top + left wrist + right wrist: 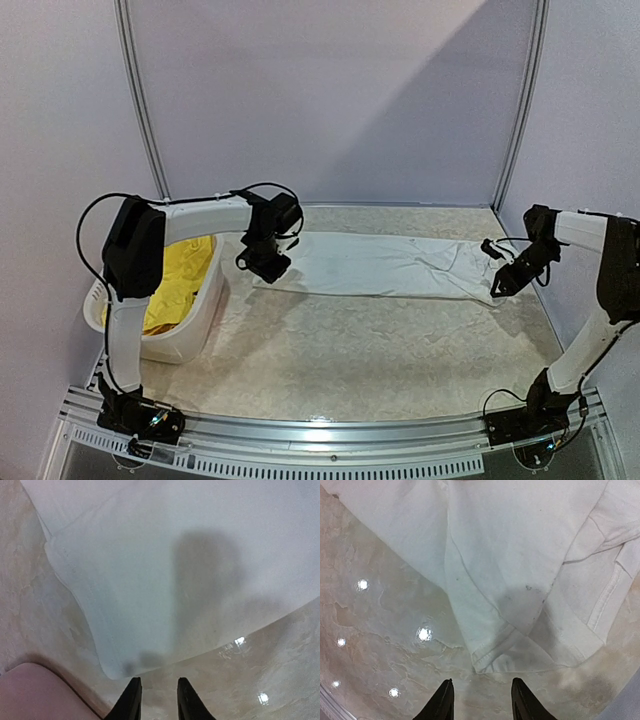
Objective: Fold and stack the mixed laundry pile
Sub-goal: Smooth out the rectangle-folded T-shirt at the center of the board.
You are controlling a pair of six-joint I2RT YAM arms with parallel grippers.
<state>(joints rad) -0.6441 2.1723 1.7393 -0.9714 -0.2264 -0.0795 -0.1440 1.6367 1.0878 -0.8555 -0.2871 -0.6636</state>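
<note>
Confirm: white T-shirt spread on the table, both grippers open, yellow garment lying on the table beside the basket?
Not quite: the top external view shows the yellow garment inside the white basket, not on the table. The white T-shirt is spread on the table; the left gripper and right gripper are open.

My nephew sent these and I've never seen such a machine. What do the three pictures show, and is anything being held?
These are two robot arms bolted to a table, each ending in a two-finger pincer. The wide picture is from a camera above and behind them; the close-ups are from cameras on each wrist, the dark prongs being that arm's fingers. A white T-shirt lies folded into a long strip. A white basket at the left holds yellow cloth. The left pincer hangs at the shirt's left end, the right pincer at its right end. Both are open, holding nothing.
</note>
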